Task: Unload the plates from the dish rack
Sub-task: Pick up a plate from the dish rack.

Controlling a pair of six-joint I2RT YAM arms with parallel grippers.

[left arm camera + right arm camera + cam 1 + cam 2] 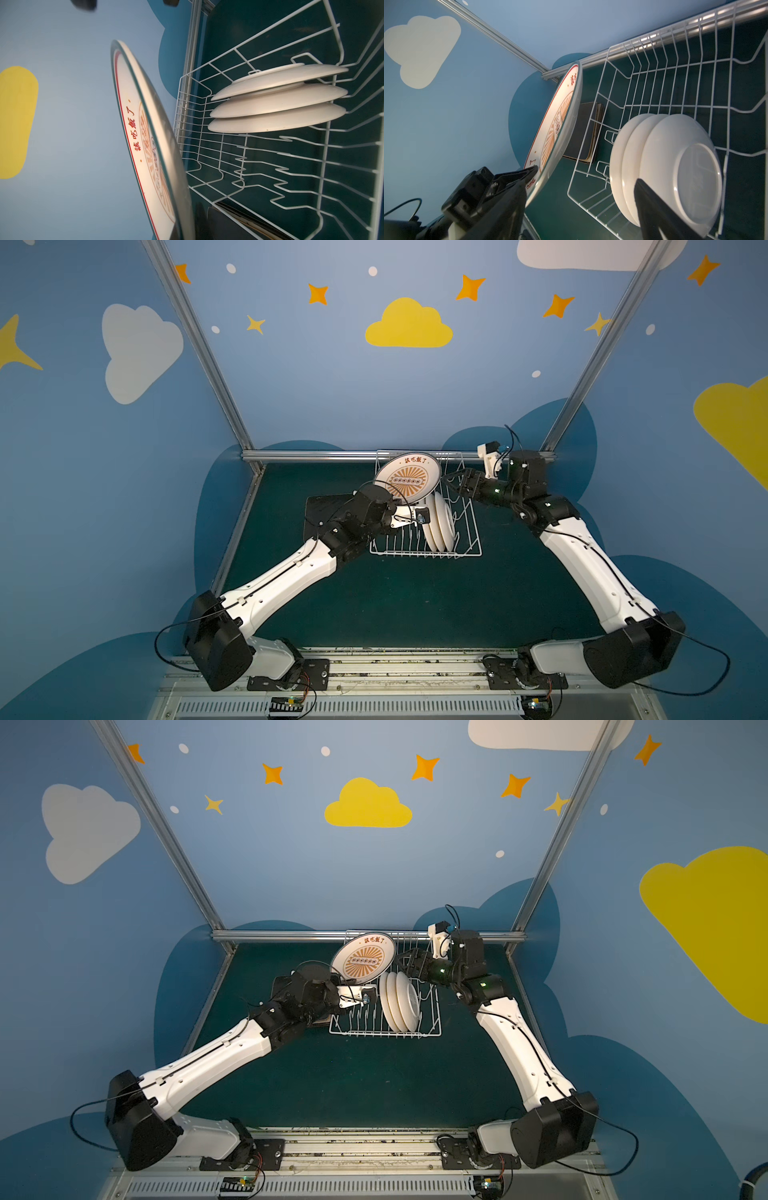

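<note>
A round white plate [409, 479] with an orange printed centre hangs tilted above the far left part of the white wire dish rack [473, 531]. My left gripper [397, 502] is shut on its lower rim. The right gripper [586, 175] is open at the plate's opposite rim [562, 116]. One of its fingers [529, 172] is close to the plate, and the other stands well apart in front of the racked plates. Three round white plates [440, 526] stand on edge in the rack, backs towards the right arm [675, 166].
A stack of black square plates [324, 510] lies flat on the green table just left of the rack, partly under my left arm. An aluminium frame rail [316, 455] runs along the table's far edge right behind the rack. Blue walls close in on both sides.
</note>
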